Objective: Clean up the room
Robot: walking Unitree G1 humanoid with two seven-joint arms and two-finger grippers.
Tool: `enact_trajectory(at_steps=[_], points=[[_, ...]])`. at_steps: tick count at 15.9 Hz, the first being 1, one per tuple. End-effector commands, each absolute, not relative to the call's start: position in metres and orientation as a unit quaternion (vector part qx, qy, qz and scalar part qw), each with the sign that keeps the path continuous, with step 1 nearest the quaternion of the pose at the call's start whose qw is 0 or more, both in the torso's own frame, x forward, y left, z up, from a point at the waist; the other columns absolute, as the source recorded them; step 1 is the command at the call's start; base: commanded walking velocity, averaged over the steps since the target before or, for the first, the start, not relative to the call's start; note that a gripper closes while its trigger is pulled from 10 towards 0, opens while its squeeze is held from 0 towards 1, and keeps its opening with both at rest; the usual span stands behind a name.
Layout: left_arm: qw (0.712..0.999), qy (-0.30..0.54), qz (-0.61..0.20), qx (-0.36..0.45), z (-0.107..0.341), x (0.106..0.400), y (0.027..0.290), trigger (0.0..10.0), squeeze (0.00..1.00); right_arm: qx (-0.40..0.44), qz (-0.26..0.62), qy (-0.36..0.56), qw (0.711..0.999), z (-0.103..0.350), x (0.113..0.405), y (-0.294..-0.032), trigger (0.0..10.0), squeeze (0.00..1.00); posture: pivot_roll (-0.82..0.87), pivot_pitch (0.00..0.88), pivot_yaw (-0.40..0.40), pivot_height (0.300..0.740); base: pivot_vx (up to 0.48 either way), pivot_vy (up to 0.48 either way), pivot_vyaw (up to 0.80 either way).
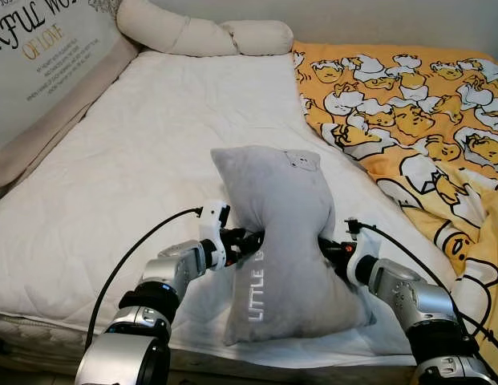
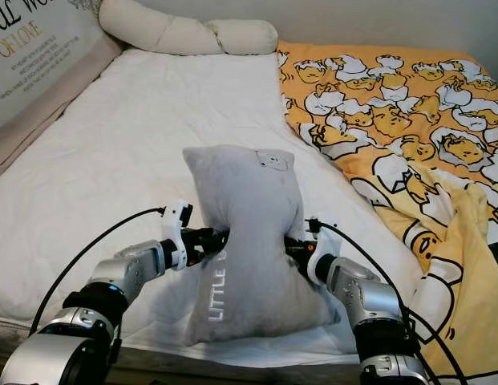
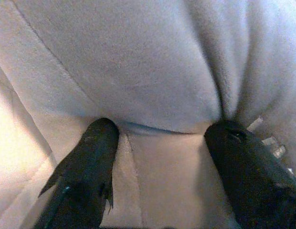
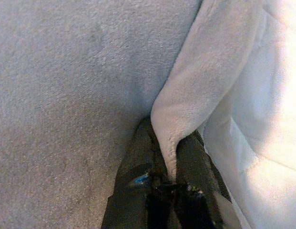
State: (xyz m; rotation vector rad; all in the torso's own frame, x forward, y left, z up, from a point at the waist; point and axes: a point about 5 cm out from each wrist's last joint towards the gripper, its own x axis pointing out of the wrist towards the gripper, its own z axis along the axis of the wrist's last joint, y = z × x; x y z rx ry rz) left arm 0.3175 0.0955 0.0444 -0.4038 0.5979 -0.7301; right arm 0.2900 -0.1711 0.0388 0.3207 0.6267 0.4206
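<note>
Pillow [image 1: 273, 241], grey plush, soft, waisted where squeezed, upright on white quilted mattress [image 1: 136, 160] between both claws. Right gripper [image 4: 169, 157] pinched tight on a fabric fold; left gripper [image 3: 159, 138] spread wide, tips pressing the fleece, nothing clamped. Mid-carry, seemingly. Next: lift together toward headboard bolster [image 1: 200, 34], firmer left hold needed.

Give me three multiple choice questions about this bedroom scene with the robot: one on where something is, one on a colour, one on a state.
1. Where does the yellow cartoon blanket lie?
A. On the bed's right side
B. On the floor
C. Under the pillow

2. What colour is the pillow between the arms?
A. Grey
B. Blue
C. Yellow

3. How is the right gripper?
A. Wide open
B. Shut on the pillow's edge
C. Hanging idle

Answers: 1 A, it covers the right of the white mattress. 2 A, grey plush. 3 B, fabric is pinched between its fingers; the left gripper presses the pillow with fingers spread.
</note>
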Motion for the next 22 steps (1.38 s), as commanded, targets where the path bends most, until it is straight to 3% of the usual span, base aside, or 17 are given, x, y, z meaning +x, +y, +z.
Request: enact_trajectory(at_steps=[1, 6, 11, 17, 22], points=[[0.864, 0.29, -0.36, -0.198, 0.049, 0.319, 0.084, 0.0, 0.0, 0.16, 0.238, 0.32, 0.903, 0.034, 0.286, -0.152, 0.0, 0.0, -0.13, 0.0, 0.0, 0.74, 0.0, 0.0, 0.0], [0.863, 0.285, -0.369, -0.195, 0.054, 0.316, 0.077, 0.0, 0.0, 0.156, 0.246, 0.302, 0.908, 0.039, 0.288, -0.139, 0.0, 0.0, -0.13, 0.0, 0.006, 0.74, 0.0, 0.0, 0.0], [0.878, 0.266, -0.372, -0.14, 0.062, 0.314, 0.078, 0.0, 0.0, 0.137, 0.214, 0.262, 0.931, 0.052, 0.297, -0.135, 0.0, 0.0, -0.13, 0.0, 0.019, 0.74, 0.0, 0.0, 0.0], [0.913, 0.164, -0.351, -0.125, 0.111, 0.325, 0.08, 0.0, 0.0, 0.218, 0.216, 0.158, 0.938, 0.097, 0.303, -0.116, 0.0, 0.0, -0.11, 0.0, 0.023, 0.74, 0.0, 0.0, 0.0], [0.936, 0.106, -0.322, -0.096, 0.139, 0.319, 0.082, 0.0, 0.0, 0.256, 0.182, 0.1, 0.944, 0.121, 0.293, -0.116, 0.0, 0.0, -0.11, 0.0, 0.033, 0.74, 0.0, 0.0, 0.0]])
